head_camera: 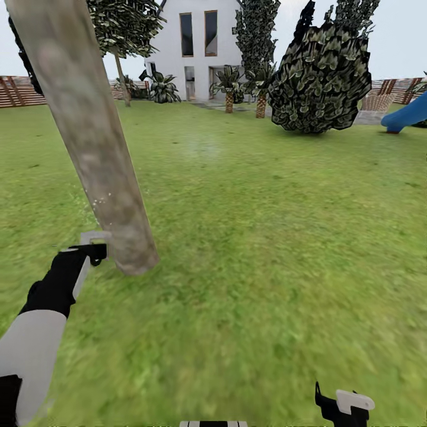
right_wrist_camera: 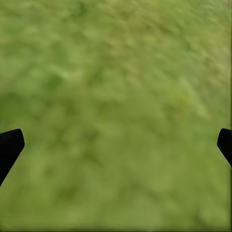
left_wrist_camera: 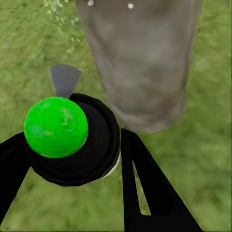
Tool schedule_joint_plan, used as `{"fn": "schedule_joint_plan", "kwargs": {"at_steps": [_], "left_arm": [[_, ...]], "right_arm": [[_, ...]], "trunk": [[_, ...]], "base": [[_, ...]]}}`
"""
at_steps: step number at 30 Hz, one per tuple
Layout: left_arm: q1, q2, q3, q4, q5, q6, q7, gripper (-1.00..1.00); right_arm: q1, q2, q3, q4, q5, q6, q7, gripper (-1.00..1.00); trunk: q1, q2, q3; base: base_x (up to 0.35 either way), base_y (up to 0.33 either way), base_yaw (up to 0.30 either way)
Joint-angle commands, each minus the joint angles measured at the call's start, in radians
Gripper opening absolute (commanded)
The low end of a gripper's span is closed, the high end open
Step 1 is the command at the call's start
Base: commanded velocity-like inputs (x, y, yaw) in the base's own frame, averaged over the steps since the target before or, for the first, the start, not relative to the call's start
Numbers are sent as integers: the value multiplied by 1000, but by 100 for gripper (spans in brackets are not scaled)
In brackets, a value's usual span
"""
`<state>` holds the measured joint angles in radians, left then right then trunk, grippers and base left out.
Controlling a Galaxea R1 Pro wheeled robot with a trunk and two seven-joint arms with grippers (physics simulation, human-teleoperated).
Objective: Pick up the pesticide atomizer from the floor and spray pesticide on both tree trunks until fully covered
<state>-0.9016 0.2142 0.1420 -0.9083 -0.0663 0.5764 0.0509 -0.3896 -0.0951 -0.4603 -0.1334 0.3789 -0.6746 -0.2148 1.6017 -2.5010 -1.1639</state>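
left claw [left_wrist_camera: 72,159] pinching atomizer [left_wrist_camera: 56,126] | tree trunk [head_camera: 89,130] just beyond | right claw [right_wrist_camera: 116,145] spread over lawn [head_camera: 267,237]

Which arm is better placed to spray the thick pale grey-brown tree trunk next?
Left. Its tool grips the green-capped atomizer right beside the thick pale grey-brown tree trunk; the right tool hangs open over grass.

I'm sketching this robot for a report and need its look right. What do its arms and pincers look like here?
The left arm has a white forearm shell leading into a black wrist section. The left pincer has flat, matte black fingers, one with a slim elongated cutout. The right pincer is black with a white rounded block on it; its black fingertips look tapered. No cables or markings are visible.
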Motion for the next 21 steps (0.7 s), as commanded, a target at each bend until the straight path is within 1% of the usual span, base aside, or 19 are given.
{"fn": "schedule_joint_plan", "kwargs": {"at_steps": [1, 2, 3, 4, 6, 7, 8, 9, 10, 11, 12, 14, 15, 16, 19, 21], "left_arm": [[-26, 36, 1, -3, 14, 46, -2, -100], [-34, 47, 0, -16, 16, 82, -3, -100], [-33, 50, -4, -35, 17, 97, -3, -100], [-31, 50, -4, -41, 17, 101, -4, -100], [-20, 42, -5, -39, 18, 104, -6, -100], [-11, 27, -6, -41, 17, 104, -6, -100], [-6, 3, -6, -41, 16, 102, -8, -100], [-3, -16, -7, -40, 13, 102, -9, -100], [-3, -27, -11, -38, 13, 108, -11, -100], [-6, -24, -11, -34, 13, 112, -26, -100], [-9, -18, -10, -18, 11, 113, -70, -100], [-11, 15, -9, 19, 8, 113, -170, -100], [-6, 25, -10, 18, 7, 108, -199, -100], [-3, 30, -9, 16, 5, 102, -208, -100], [1, 32, -9, 16, 4, 98, -211, -100], [2, 31, -10, 22, 1, 97, -210, -100]], "right_arm": [[0, 0, 0, 0, 0, 0, 0, 100], [0, 0, 0, 0, 0, 0, 0, 100], [0, 0, 0, 0, 0, 1, 0, 100], [0, 0, 0, 0, 0, 1, 0, 100], [0, 0, 0, 0, 0, 0, 0, 100], [0, 0, 0, 0, 0, 0, 0, 100], [0, -1, 0, 0, 0, 0, 0, 100], [0, -1, 0, 0, 0, 0, 0, 100], [0, -1, 0, 0, 0, 0, 0, 100], [0, -1, 0, 0, 0, 0, 0, 100], [0, -1, 0, 0, 0, 1, 0, 100], [0, -1, 0, 0, 0, 1, 0, 100], [0, -1, 0, 0, 0, 1, 0, 100], [0, 0, 0, 1, 1, 1, 0, 100], [0, 0, 0, 1, 1, 1, 0, 100], [0, 0, 0, 2, 1, 0, 0, 100]], "trunk": [[0, 0, 0], [0, 0, 0], [0, 0, 0], [0, 0, 0], [0, 0, 0], [0, 0, 0], [0, 0, 0], [0, 0, 0], [0, 0, 0], [0, 0, 0], [0, 0, 0], [0, 0, 0], [0, 0, 0], [0, 0, 0], [0, 0, 0], [0, 0, 0]], "base": [[-24, 0, 0], [-10, 0, 0], [-4, 0, 0], [-2, 0, 0], [0, 0, 0], [0, 0, 0], [0, 0, 0], [0, 0, 0], [0, 0, 0], [0, 0, 0], [0, 0, 0], [0, 0, 0], [0, 0, 0], [0, 0, 0], [3, 0, 0], [241, 0, 0]]}}
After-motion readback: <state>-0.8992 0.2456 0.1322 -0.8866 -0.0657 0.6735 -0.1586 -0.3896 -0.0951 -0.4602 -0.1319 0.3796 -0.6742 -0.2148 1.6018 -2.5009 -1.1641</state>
